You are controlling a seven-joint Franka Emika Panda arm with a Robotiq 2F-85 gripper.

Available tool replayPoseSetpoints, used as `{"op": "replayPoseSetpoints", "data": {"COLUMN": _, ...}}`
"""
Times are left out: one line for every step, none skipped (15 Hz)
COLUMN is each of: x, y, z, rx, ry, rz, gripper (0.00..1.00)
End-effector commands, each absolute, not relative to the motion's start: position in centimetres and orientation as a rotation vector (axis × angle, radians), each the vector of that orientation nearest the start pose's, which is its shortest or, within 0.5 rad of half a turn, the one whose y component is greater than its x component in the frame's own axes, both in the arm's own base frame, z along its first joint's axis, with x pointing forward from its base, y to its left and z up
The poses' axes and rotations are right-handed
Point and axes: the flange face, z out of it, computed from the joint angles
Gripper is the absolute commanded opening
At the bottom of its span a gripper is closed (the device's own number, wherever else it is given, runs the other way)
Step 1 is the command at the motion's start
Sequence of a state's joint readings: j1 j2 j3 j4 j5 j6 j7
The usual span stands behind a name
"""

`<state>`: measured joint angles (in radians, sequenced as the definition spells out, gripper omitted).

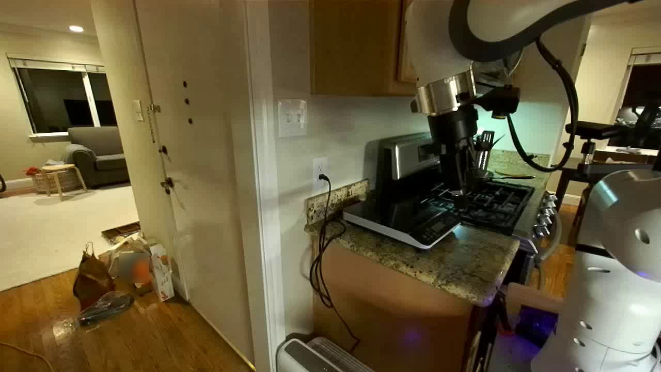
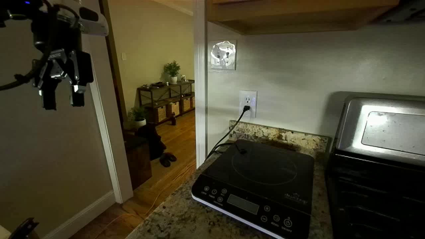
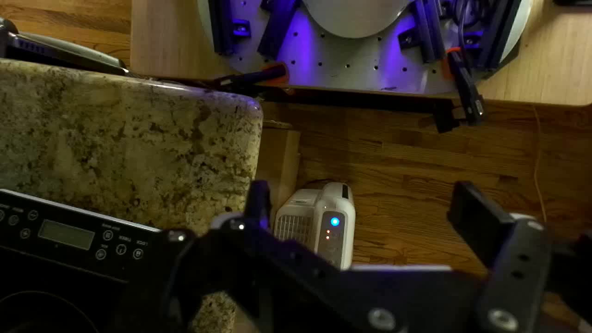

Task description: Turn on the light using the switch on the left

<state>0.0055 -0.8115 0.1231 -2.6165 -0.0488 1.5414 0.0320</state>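
Both exterior views facing the wall, wrist view looking down, cooktop shared

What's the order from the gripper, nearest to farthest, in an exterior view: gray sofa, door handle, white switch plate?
From the gripper:
1. White switch plate, on the kitchen wall, to the picture's left.
2. Door handle, farther left.
3. Gray sofa, farthest left, deep in the background.

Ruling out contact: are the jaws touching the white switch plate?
Apart. In an exterior view, the far room's wall shows plainly between the open jaws and the switch plate.
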Motion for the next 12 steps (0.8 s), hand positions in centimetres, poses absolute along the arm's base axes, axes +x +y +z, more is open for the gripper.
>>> {"op": "replayPoseSetpoints", "data": {"x": 27.6, "y": 3.2, "z": 47.5, "rx": -3.266, "ry": -0.084, "rz": 0.427, "gripper": 1.00}}
{"op": "replayPoseSetpoints", "data": {"x": 27.6, "y": 3.2, "z": 47.5, "rx": -3.266, "ry": -0.084, "rz": 0.427, "gripper": 1.00}}
{"op": "replayPoseSetpoints", "data": {"x": 27.6, "y": 3.2, "z": 47.5, "rx": -3.266, "ry": -0.084, "rz": 0.427, "gripper": 1.00}}
{"op": "replayPoseSetpoints", "data": {"x": 27.6, "y": 3.2, "z": 47.5, "rx": -3.266, "ry": -0.084, "rz": 0.427, "gripper": 1.00}}
{"op": "replayPoseSetpoints", "data": {"x": 27.6, "y": 3.2, "z": 47.5, "rx": -3.266, "ry": -0.084, "rz": 0.427, "gripper": 1.00}}
{"op": "replayPoseSetpoints", "data": {"x": 27.6, "y": 3.2, "z": 47.5, "rx": -3.266, "ry": -0.084, "rz": 0.426, "gripper": 1.00}}
{"op": "replayPoseSetpoints", "data": {"x": 27.6, "y": 3.2, "z": 47.5, "rx": -3.266, "ry": -0.084, "rz": 0.427, "gripper": 1.00}}
{"op": "replayPoseSetpoints", "data": {"x": 27.6, "y": 3.2, "z": 47.5, "rx": -3.266, "ry": -0.084, "rz": 0.426, "gripper": 1.00}}
{"op": "replayPoseSetpoints", "data": {"x": 27.8, "y": 3.2, "z": 47.4, "rx": -3.266, "ry": -0.075, "rz": 0.424, "gripper": 1.00}}
{"op": "replayPoseSetpoints", "data": {"x": 28.1, "y": 3.1, "z": 47.5, "rx": -3.263, "ry": -0.062, "rz": 0.422, "gripper": 1.00}}
{"op": "replayPoseSetpoints", "data": {"x": 28.4, "y": 3.1, "z": 47.6, "rx": -3.265, "ry": -0.050, "rz": 0.411, "gripper": 1.00}}
{"op": "replayPoseSetpoints", "data": {"x": 28.9, "y": 2.9, "z": 47.8, "rx": -3.264, "ry": -0.026, "rz": 0.385, "gripper": 1.00}}
